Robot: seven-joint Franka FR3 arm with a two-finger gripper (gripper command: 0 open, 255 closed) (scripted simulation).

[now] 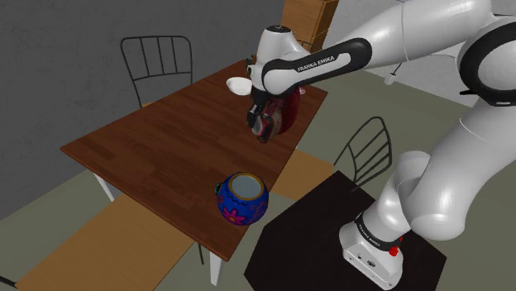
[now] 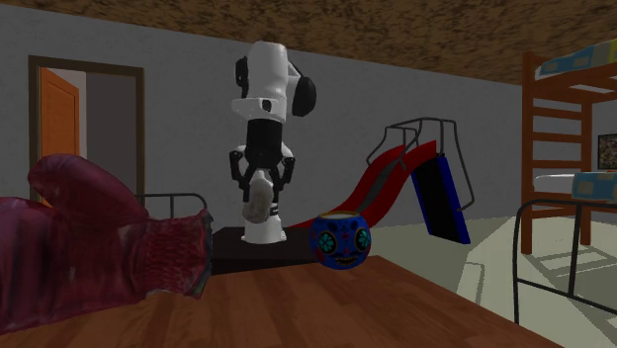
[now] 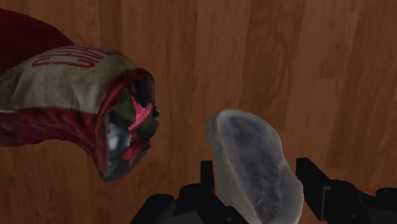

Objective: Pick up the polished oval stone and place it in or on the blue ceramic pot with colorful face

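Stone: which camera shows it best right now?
The wrist view: the stone sits large, clasped in the gripper. The second exterior view shows it small and pale in the gripper; the shoulder view barely shows it against the red glove.

Red boxing glove (image 3: 70,105) lies on wooden table (image 3: 286,57).

The shoulder view looks down on the surface (image 1: 149,140). The second exterior view sits low on it (both show the pot (image 1: 236,212)).

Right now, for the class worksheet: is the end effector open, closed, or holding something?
The end effector is closed, holding the stone.
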